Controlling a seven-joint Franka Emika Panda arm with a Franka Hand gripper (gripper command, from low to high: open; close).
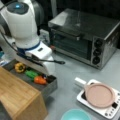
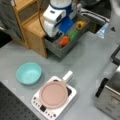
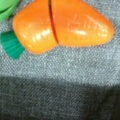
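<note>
The hand (image 1: 46,75) hangs over a grey felt bin (image 1: 51,87), left of centre in a front view; whether it is clenched or released I cannot tell. Just below it lies an orange plastic carrot (image 1: 40,80), filling the wrist view's top (image 3: 62,25), beside a green plastic vegetable (image 1: 31,74).

Grey table (image 2: 82,62) carries bin (image 2: 65,48), bowl (image 2: 28,73), hotplate (image 2: 53,96), oven (image 1: 85,37).

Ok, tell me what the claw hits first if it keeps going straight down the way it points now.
Most likely the orange toy carrot, which fills the wrist view right below it. In a front view the claw hangs over the grey tray by the carrot; if it misses, it meets the tray floor. Depth is unclear.
</note>
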